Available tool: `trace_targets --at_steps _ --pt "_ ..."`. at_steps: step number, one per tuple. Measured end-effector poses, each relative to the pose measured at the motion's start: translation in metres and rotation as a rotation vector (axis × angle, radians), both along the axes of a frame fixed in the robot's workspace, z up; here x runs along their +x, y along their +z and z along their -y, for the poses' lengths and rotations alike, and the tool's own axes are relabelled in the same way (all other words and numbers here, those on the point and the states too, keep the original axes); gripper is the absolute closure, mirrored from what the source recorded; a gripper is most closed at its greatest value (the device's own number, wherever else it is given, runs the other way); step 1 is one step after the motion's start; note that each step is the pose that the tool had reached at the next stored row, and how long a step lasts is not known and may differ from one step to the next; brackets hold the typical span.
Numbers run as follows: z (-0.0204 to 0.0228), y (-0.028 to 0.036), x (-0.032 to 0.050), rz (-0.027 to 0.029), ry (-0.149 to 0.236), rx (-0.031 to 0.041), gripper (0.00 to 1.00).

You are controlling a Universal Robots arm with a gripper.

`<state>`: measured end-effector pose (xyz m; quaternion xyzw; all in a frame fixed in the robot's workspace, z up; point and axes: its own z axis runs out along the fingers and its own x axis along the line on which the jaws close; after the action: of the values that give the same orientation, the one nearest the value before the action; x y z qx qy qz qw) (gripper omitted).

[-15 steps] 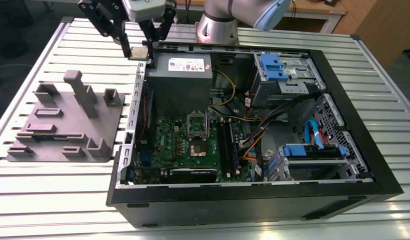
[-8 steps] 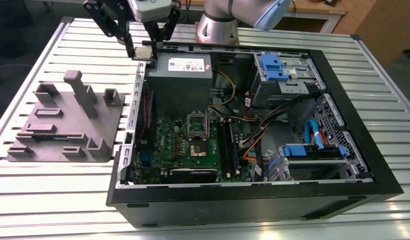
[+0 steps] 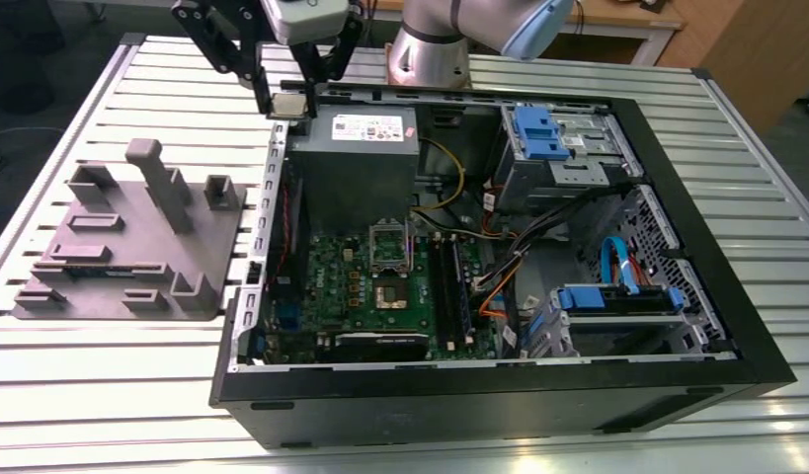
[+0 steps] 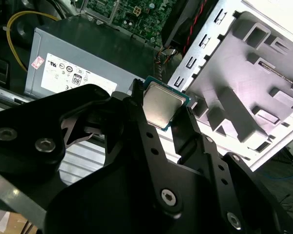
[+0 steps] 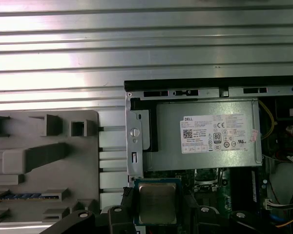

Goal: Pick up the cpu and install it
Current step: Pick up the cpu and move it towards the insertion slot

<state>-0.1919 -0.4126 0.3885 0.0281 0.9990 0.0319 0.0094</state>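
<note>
Second wrist view: black gripper (image 4: 162,103) pinches flat silvery-grey square cpu (image 4: 158,106) by its edges, presumably sparing its contacts.

There's the cpu (image 3: 289,106), pinched at two opposite edges between the black fingers (image 4: 194,139) of the gripper (image 3: 289,100). It's a small flat square chip with a silvery-grey metal lid that has a dull sheen. In the second wrist view the cpu (image 4: 162,105) shows a thin blue-green rim of board around that lid, and the first wrist view shows the same on the cpu (image 5: 156,203). The lid faces up and sits close to level. In the exterior view it's held over the computer case's (image 3: 720,237) corner at about 11 o'clock, roughly 10 o'clock from the grey power supply (image 3: 358,163).
</note>
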Motion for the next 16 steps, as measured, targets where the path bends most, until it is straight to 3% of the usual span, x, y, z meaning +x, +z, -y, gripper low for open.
trace_targets --at_steps 6,16 --pt "0.0 0.0 0.0016 0.0 0.0 0.0 0.53" --pt "0.0 -0.0002 0.0162 -0.0003 0.0 0.0 0.53"
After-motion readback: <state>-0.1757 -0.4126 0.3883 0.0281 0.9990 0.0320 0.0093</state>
